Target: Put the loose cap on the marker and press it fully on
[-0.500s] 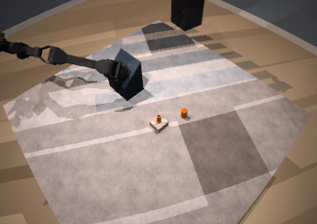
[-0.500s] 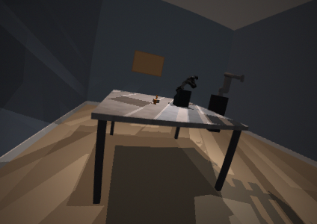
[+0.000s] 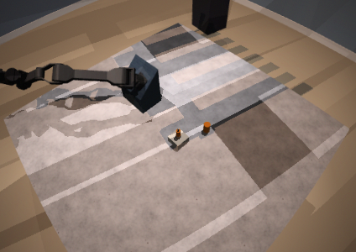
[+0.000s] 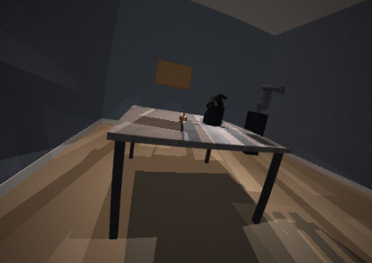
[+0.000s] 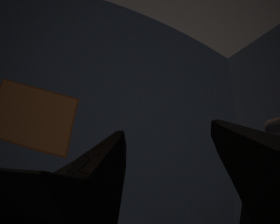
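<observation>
The marker (image 3: 178, 133) stands upright with its orange tip up in the pale holder block (image 3: 181, 140), near the middle of the table top in the top view. The orange cap (image 3: 206, 127) stands on the table to the right of the block, apart from it. In the exterior view these things are tiny and overlap. My gripper (image 5: 169, 133) is open in the wrist view, its two dark fingers wide apart with only the wall between them. It points away from the table, far from cap and marker. Its fingertips cannot be made out in the top and exterior views.
My arm (image 3: 90, 76) reaches left from its dark base block (image 3: 147, 92) on the table (image 3: 126, 206). A black pedestal (image 3: 212, 2) (image 4: 255, 123) stands beyond the table, with a grey arm (image 4: 266, 97) on it. An orange board (image 4: 174, 74) (image 5: 37, 117) hangs on the wall.
</observation>
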Robot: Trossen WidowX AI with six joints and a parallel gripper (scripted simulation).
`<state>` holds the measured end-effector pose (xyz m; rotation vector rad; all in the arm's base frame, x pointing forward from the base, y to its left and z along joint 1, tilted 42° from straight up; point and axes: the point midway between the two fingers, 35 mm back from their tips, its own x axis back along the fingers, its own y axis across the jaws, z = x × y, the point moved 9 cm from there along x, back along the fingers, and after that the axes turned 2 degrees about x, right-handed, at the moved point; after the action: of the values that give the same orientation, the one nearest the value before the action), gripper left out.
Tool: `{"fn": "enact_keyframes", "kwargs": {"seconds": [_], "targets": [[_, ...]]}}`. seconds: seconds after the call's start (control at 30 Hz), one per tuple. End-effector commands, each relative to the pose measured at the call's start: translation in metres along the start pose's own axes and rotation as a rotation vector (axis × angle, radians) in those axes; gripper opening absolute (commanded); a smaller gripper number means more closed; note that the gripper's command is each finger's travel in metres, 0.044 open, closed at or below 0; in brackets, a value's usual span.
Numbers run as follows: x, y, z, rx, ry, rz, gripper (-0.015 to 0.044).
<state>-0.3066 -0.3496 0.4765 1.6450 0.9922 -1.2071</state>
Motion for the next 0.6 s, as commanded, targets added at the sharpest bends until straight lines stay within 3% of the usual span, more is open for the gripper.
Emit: {"fn": "enact_keyframes", "kwargs": {"seconds": [0.0, 0.57], "targets": [[0.004, 0.037, 0.017, -0.053, 0.072, 0.022, 0.0252], [0.057, 0.233, 0.065, -0.303, 0.473, 0.0, 0.0252]]}}
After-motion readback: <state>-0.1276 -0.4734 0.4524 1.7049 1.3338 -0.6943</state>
